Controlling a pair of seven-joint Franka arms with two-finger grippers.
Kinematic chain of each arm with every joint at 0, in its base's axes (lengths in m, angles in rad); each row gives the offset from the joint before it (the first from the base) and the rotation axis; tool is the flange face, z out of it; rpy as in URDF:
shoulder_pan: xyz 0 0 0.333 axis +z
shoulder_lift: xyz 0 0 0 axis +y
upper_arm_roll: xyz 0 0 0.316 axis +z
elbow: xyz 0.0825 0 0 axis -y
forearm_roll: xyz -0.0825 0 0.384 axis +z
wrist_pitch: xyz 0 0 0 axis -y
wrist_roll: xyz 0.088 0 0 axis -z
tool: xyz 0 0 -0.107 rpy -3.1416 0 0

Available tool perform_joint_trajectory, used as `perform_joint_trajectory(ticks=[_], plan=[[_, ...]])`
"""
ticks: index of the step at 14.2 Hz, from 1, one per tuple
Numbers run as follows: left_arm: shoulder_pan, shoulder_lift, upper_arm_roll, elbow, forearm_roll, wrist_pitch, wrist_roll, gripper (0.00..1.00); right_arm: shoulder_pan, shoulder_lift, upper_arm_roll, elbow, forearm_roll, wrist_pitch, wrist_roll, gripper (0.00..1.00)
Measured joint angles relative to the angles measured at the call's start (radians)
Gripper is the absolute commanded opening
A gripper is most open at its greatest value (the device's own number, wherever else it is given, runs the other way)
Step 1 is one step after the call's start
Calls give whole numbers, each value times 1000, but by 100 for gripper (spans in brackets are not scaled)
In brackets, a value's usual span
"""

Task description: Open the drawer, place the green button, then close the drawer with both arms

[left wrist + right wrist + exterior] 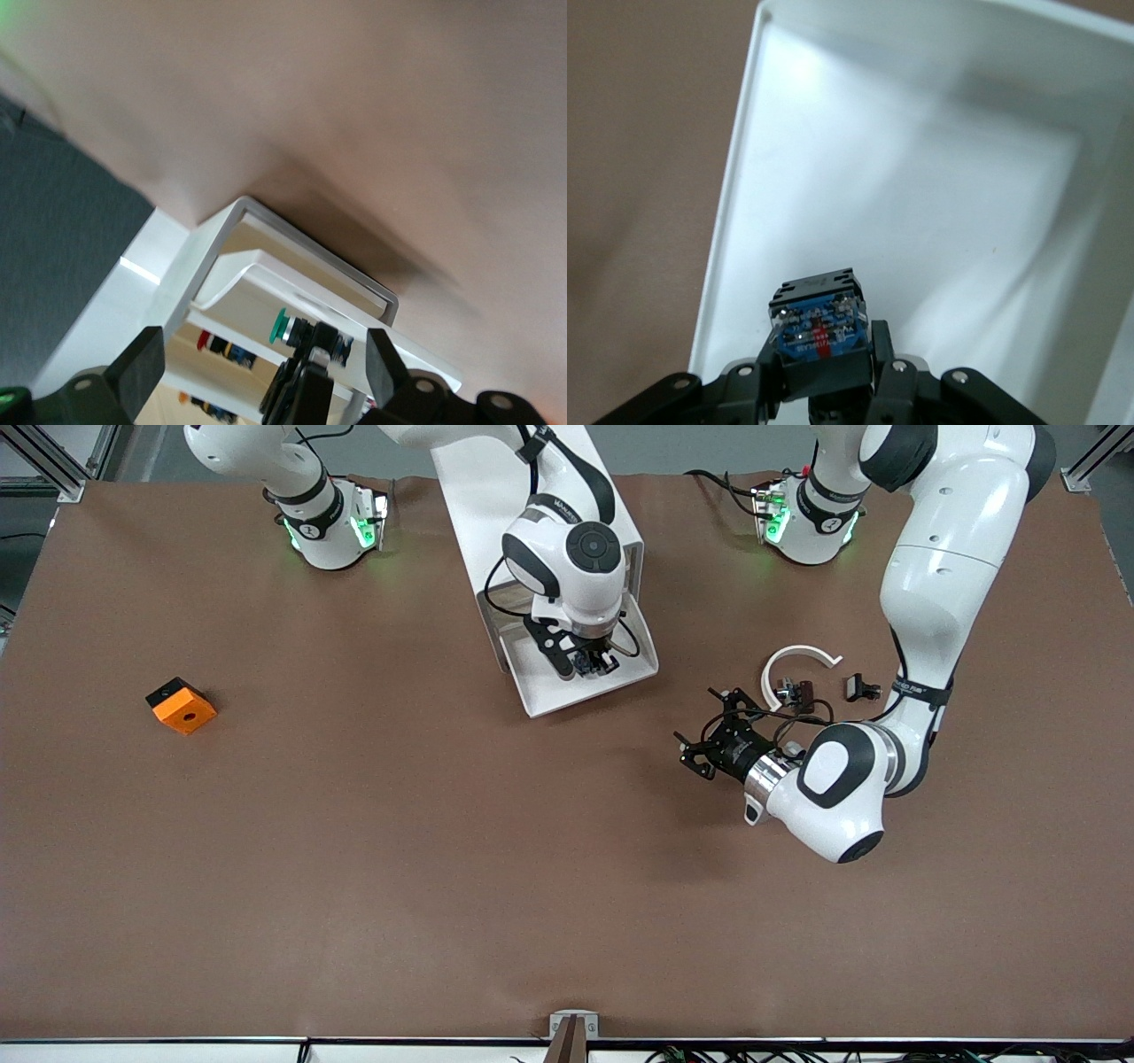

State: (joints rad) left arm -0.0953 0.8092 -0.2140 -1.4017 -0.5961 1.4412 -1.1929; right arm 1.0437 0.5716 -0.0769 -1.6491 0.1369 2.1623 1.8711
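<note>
The drawer [542, 677], a shallow white tray, stands pulled out of the white cabinet [523, 487] at the table's middle. My right gripper [592, 664] is over the tray and is shut on the button [585, 661]. In the right wrist view the button's bluish square base [818, 326] sits between the fingers of my right gripper [822, 359], above the tray's white floor [921, 177]. My left gripper [706, 746] is open and empty, well above the table beside the drawer, toward the left arm's end. The left wrist view shows its fingers [140, 361] spread, the drawer [292, 266] and the button's green cap [282, 326].
A white arc [797, 657] and small black-and-brown pieces [797, 691] [861, 687] lie near the left arm's wrist. An orange square block [181, 705] lies toward the right arm's end of the table. Brown table surface surrounds the cabinet.
</note>
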Motion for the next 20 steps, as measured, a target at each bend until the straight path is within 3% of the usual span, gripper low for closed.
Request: perform_joint_trajectory(ticks=[5,10,11,12,17,20], plan=[[-28,-29,-1,0,82,214,185,100,17,18,0,2,0,25,1,0],[-82,-57,-2,-1,194,371,211,100,42,18,0,6,0,27,3,0],[-93,-62,-2,-3,210,401,211,100,44,18,0,10,0,28,3,32],[-107,-67,-2,-8,230,430,211,100,45,18,0,15,0,28,3,99],[-190,-91,-3,-57,426,532,212,100,46,14,-6,27,0,27,4,100],[-229,-96,-3,-65,483,541,211,100,32,5,-25,53,0,4,-22,100]])
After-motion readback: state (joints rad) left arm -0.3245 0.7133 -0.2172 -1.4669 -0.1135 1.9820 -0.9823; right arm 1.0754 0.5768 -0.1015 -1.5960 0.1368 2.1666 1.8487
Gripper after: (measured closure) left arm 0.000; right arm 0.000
